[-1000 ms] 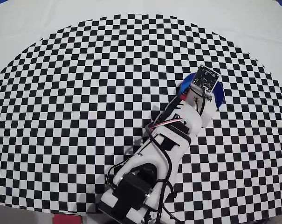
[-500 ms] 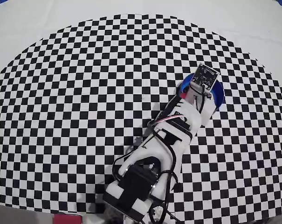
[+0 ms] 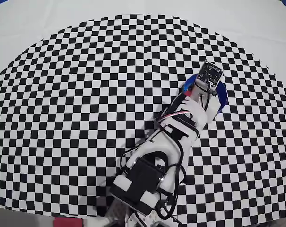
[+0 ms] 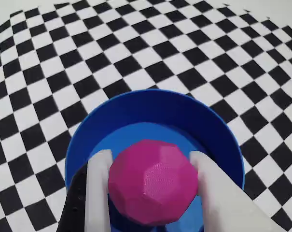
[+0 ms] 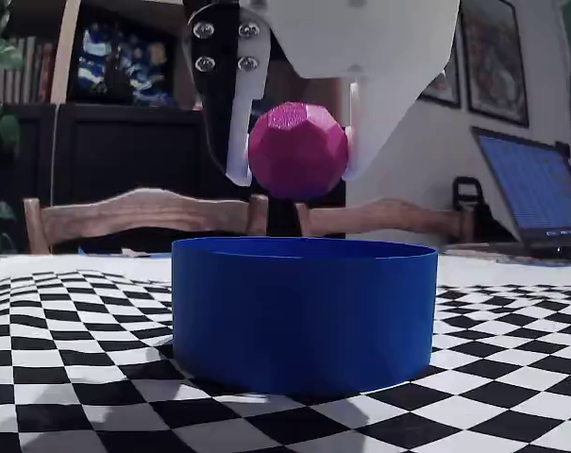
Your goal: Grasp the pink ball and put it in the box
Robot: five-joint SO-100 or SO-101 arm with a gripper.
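Gripper (image 5: 297, 151) fingers closed around pink ball (image 5: 297, 152), hanging above box (image 5: 304, 311) at frame centre. You release off-centre, ball can strike rim and bounce out.

Dark bookshelf (image 5: 106, 123), wooden chairs (image 5: 143, 212) behind

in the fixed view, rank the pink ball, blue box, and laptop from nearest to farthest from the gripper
1. Pink ball: held between the fingers of the gripper.
2. Blue box: directly below the ball, not touching it.
3. Laptop: far right, in the background behind the table.
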